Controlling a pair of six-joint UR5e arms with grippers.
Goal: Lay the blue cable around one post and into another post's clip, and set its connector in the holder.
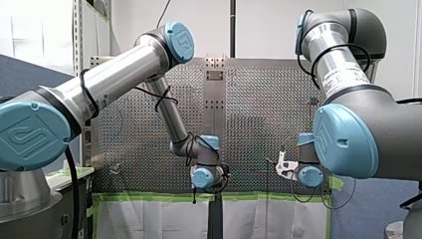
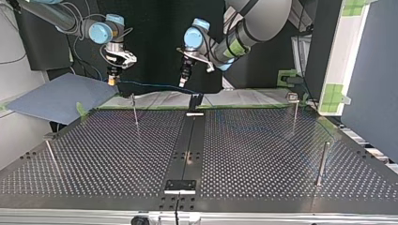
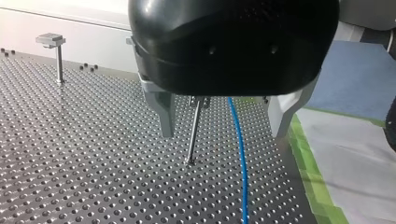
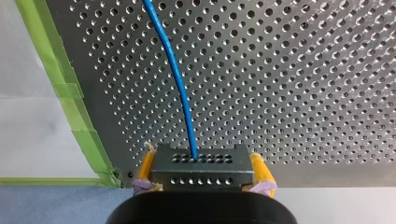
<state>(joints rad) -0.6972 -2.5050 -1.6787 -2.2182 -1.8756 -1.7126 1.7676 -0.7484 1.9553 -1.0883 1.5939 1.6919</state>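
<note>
perforated metal table point(image 4: 303, 70) | thin blue cable point(image 4: 180, 79) | boxy black connector point(image 4: 201, 169)

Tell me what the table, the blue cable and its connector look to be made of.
Table: likely metal, grey sheet with a dull sheen and regular punched holes. Blue cable: probably plastic or rubber sheath, smooth, bending in a soft curve. Connector, held by my right gripper: matt black with rows of small holes; plastic or coated metal, I cannot tell.
</note>
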